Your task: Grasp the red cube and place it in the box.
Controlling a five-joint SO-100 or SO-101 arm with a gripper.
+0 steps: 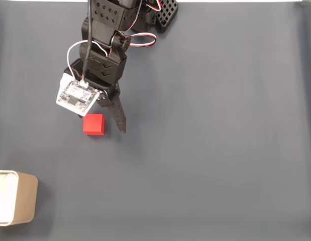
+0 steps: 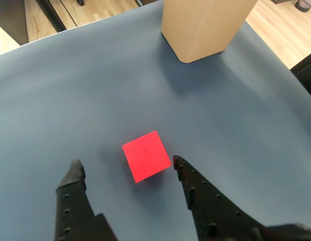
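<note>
Dark blue tabletop (image 1: 220,150) holds the cube (image 2: 146,155) between the wide-open gripper (image 2: 126,164) fingers, far from the box (image 1: 14,198). One finger sits very close; it might nudge the cube crooked.

No text, label, brand or number can be read anywhere in either view. The small circuit board (image 1: 78,95) on the arm's wrist (white, with tiny components) carries markings too small to make out.
</note>
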